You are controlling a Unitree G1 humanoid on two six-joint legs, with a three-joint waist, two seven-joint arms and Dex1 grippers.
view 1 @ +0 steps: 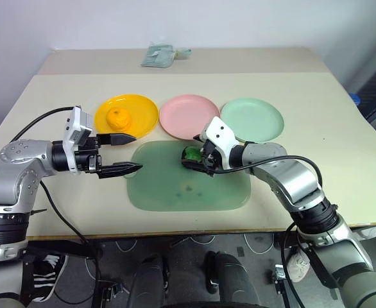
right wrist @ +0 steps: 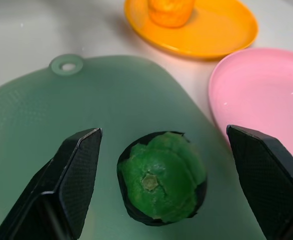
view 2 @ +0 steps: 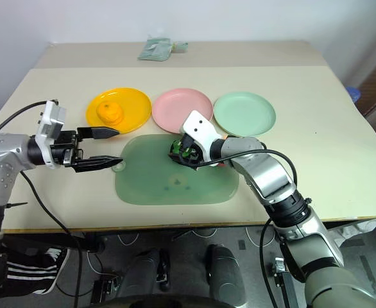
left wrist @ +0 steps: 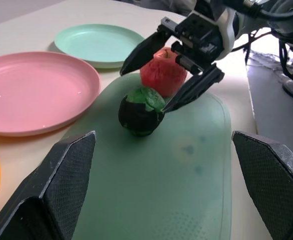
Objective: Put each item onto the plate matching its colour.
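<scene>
The green fruit [right wrist: 161, 177] sits on the pale mat [view 1: 175, 192] between the right gripper [left wrist: 179, 75]'s spread fingers — not pinched yet. It looks round, firm and smooth, likely to roll, so squeeze its middle. Stem end faces the wrist camera — no long side. The left gripper [view 1: 131, 154] is spread and empty.

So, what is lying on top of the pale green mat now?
On the mat sit the dark green fruit and the red apple, with the open right gripper around the green fruit. In the head views the gripper covers most of both.
</scene>
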